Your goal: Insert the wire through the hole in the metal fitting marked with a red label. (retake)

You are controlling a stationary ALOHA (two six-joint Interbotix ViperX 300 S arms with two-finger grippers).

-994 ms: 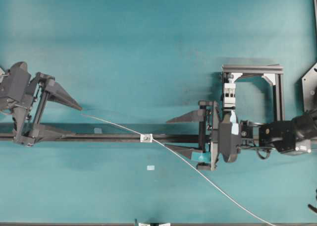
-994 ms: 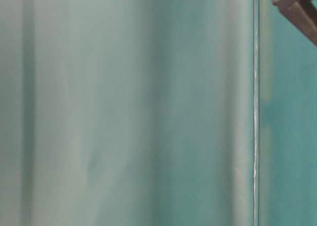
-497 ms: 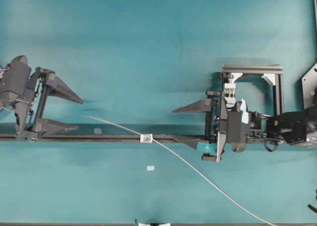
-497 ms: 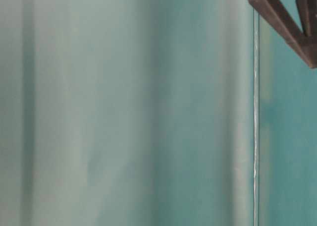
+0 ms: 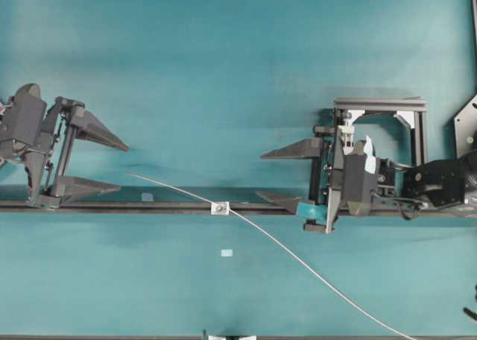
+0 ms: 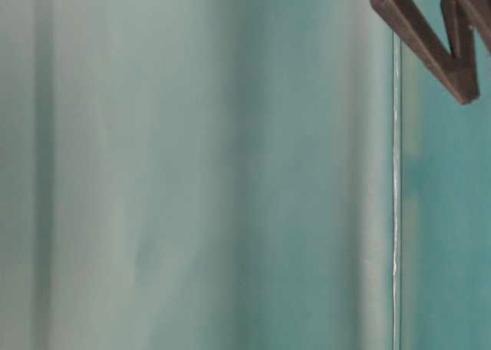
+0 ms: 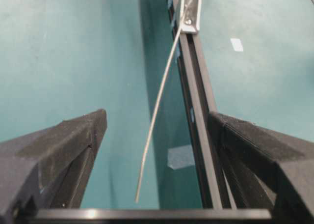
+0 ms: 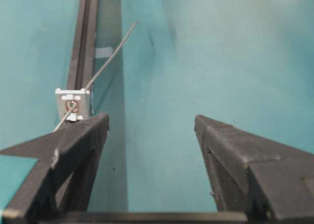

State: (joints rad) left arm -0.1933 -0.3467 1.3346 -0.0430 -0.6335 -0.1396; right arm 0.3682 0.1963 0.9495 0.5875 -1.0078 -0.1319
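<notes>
Right gripper rose; fitting bears red ring.

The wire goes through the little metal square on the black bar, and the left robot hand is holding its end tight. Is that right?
Not quite. The wire does pass through the metal fitting on the black bar, but the left gripper isn't holding it: the left wrist view shows the jaws wide open, the wire's end free between them.
</notes>
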